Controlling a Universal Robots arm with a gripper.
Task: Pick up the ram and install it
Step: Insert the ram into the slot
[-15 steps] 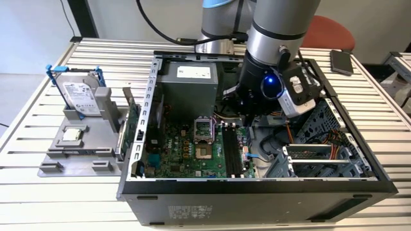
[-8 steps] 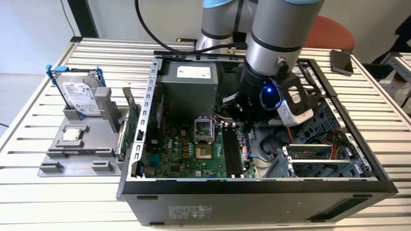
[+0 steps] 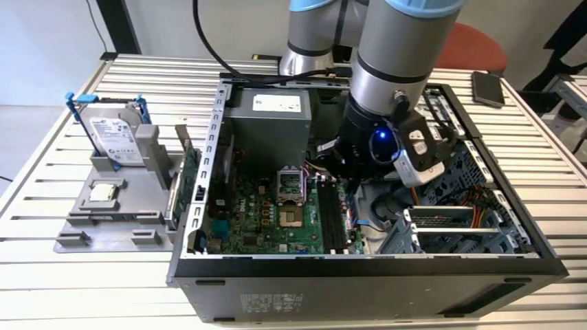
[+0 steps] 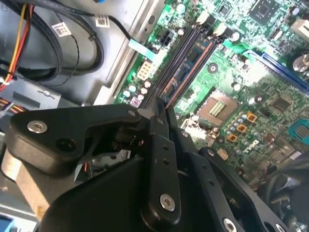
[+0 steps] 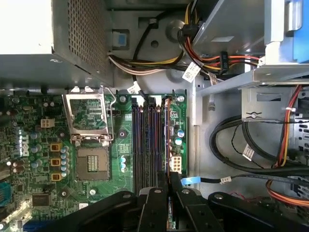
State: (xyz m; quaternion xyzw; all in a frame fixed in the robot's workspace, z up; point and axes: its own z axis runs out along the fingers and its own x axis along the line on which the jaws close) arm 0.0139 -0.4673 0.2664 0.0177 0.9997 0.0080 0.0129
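Note:
The ram (image 5: pixel 167 140) is a thin stick seen edge-on, held above the black memory slots (image 5: pixel 147 140) on the green motherboard (image 3: pixel 266 220). My gripper (image 5: pixel 170 186) is shut on the middle of it, its black fingers (image 5: pixel 155 208) pressed close on either side. In the second wrist view the gripper (image 4: pixel 164 113) sits right at the end of the slots (image 4: pixel 178 58). The exterior view has the gripper (image 3: pixel 353 184) lowered inside the open computer case (image 3: pixel 367 265), just above the slots (image 3: pixel 332 220). The stick is not yet seated.
A silver hard drive with blue rails (image 3: pixel 115 137) stands on a grey holder (image 3: pixel 110 213) at the exterior view's left, with a green expansion card (image 3: pixel 188 182) upright beside it. Inside the case are the power supply (image 3: pixel 271 117), the processor socket (image 5: pixel 91 162), cable bundles (image 5: pixel 227 63) and a drive cage (image 3: pixel 458 227).

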